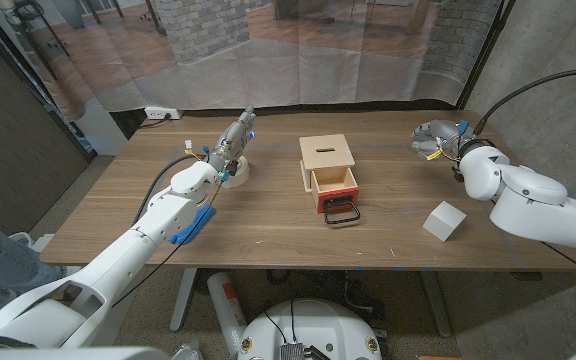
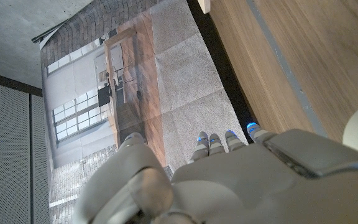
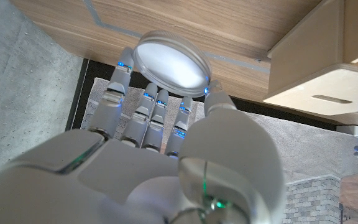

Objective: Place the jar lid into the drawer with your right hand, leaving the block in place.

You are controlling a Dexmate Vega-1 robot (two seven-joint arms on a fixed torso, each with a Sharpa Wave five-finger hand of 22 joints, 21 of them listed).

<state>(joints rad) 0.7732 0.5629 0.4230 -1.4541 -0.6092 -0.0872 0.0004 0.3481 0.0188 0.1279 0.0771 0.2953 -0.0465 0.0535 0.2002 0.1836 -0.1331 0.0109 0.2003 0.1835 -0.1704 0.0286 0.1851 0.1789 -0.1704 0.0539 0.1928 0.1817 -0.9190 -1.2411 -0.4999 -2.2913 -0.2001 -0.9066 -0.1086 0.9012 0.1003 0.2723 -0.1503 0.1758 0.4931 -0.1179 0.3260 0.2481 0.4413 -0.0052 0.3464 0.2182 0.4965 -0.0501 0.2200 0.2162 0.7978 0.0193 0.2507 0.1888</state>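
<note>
So the wooden table [image 1: 268,225] takes up most of the scene, and the two arms come in from the near corners. Dead centre sits the little wooden drawer box [image 1: 329,172], with its red drawer [image 1: 336,201] pulled out toward the near side. My guess is it's already open so the lid can drop straight in.

The right hand [image 1: 434,139] is up at the far right of the table, and the wrist view shows its fingers [image 3: 148,106] clamped around the jar lid [image 3: 171,62], a round pale disc pinched at its rim. It's well apart from the drawer, so I'd say the carry across isn't done yet.

The white block [image 1: 445,221] sits near right, clear of the path. Good, since it's meant to stay put.

The left hand [image 1: 234,140] is raised at far left above a pale round thing [image 1: 238,173]. Its fingers are straight and close together, holding nothing. A blue object [image 1: 189,226] lies by that arm.

No readable writing anywhere.
</note>
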